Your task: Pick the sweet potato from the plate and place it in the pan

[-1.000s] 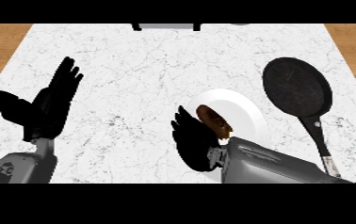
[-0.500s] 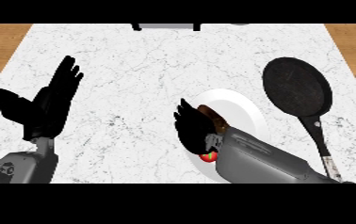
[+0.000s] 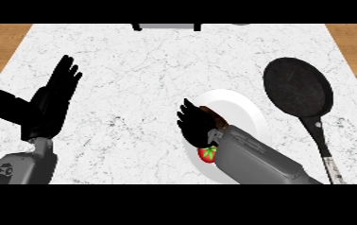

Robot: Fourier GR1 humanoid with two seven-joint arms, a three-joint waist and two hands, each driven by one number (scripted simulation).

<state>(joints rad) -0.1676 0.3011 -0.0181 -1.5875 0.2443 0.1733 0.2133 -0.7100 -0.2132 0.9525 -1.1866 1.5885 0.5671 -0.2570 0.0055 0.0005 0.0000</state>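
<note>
On the counter's right half, the right hand sits over the plate, fingers curled down at the sweet potato, of which only a brown sliver shows at the plate's left side. Whether the fingers have closed round it I cannot tell. A red tomato lies at the plate's near edge, against the forearm (easy to knock off). The risk, as I judge it, is a partial grasp: the potato could roll off during the carry to the pan, which lies near the right edge. The left hand rests open near the left edge.
</note>
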